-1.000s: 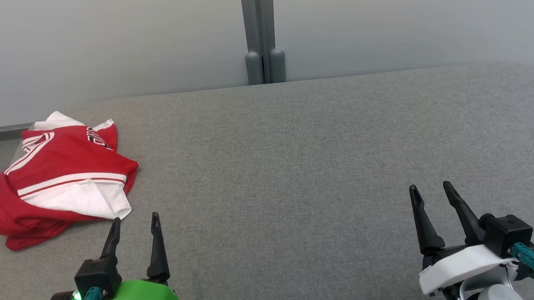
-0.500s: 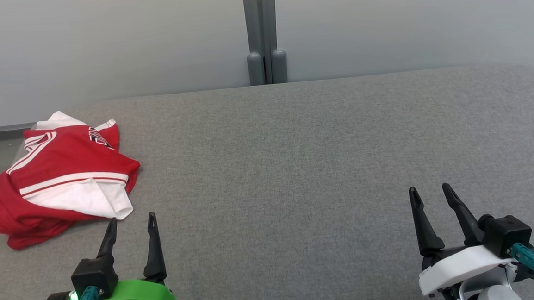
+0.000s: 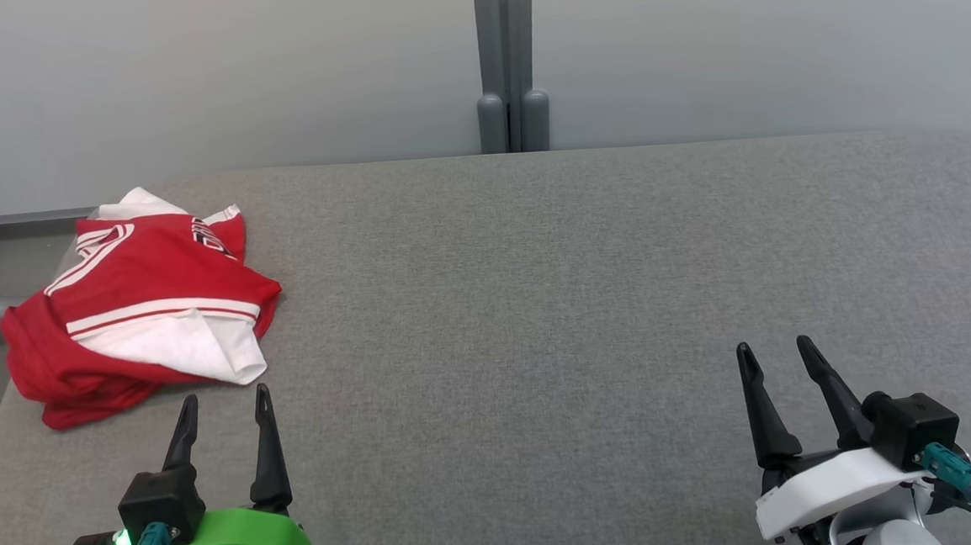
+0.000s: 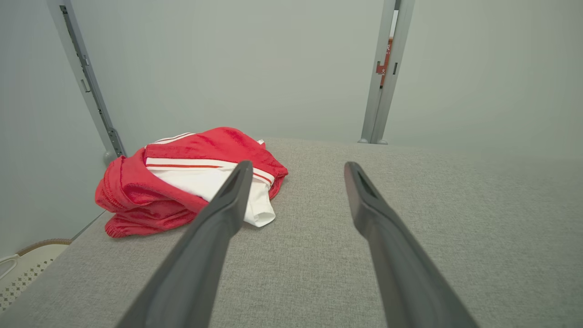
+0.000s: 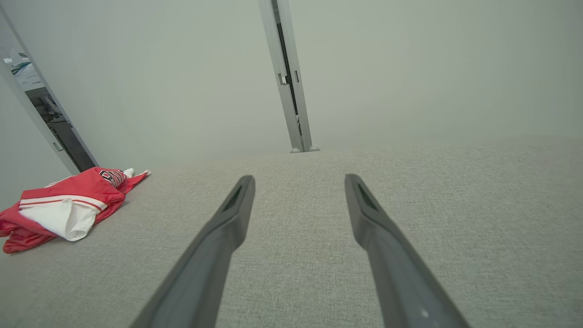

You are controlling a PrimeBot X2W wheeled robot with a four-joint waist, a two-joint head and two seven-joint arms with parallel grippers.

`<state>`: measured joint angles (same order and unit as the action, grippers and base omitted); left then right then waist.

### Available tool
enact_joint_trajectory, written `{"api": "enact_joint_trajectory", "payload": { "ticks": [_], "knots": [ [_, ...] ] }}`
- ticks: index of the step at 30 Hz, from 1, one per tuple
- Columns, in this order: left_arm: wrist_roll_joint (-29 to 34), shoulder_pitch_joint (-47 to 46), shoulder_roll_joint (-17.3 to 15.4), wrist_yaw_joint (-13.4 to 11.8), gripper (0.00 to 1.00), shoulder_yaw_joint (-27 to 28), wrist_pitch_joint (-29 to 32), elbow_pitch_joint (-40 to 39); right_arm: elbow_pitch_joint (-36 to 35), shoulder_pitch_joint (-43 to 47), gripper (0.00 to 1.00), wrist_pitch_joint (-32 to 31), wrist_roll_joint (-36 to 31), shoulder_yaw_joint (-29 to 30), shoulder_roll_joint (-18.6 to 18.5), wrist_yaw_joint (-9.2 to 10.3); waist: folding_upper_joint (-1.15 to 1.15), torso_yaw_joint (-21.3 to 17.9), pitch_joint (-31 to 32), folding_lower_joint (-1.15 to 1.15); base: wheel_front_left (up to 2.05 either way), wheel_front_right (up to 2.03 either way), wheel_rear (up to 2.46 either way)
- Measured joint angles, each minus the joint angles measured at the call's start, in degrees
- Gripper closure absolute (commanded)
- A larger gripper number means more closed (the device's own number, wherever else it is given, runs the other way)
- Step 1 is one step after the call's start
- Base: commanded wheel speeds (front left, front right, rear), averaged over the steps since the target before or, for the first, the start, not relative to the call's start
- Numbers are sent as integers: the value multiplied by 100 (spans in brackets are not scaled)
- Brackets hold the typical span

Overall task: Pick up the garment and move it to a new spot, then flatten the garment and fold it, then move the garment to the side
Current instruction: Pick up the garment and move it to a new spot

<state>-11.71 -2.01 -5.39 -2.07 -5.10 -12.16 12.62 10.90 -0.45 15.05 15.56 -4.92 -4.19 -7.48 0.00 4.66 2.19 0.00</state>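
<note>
Red and white garment lies crumpled at the left of the head view, on the grey padded surface, close to that surface's left edge. A white panel is folded on top at its lower right, with red-and-white stripes above it and dark lettering near the top edge. Nothing touches it.

Left gripper is at the lower left, with a green mount. Its fingers are spread, grasp nothing, and the tips sit just below the garment's white corner, apart from it. In the left wrist view the garment sits left of centre, partly behind the left finger.

Right gripper is at the lower right, with a white mount. Its fingers are spread and empty over bare fabric, well apart from the garment. In the right wrist view the garment is at the far left.

A grey post stands top centre against a pale wall.
</note>
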Motion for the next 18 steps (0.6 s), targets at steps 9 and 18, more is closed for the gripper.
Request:
{"api": "enact_joint_trajectory", "payload": {
  "ticks": [9,18],
  "knots": [
    [11,32,-92,-58,0,-9,51,-113,14,7,0,0,15,2,23,0,0,433,-5,0,0,0,0],
    [-15,83,-240,-124,0,89,91,-98,14,18,0,0,22,-36,70,0,0,1062,2,0,0,0,0]
  ]
}}
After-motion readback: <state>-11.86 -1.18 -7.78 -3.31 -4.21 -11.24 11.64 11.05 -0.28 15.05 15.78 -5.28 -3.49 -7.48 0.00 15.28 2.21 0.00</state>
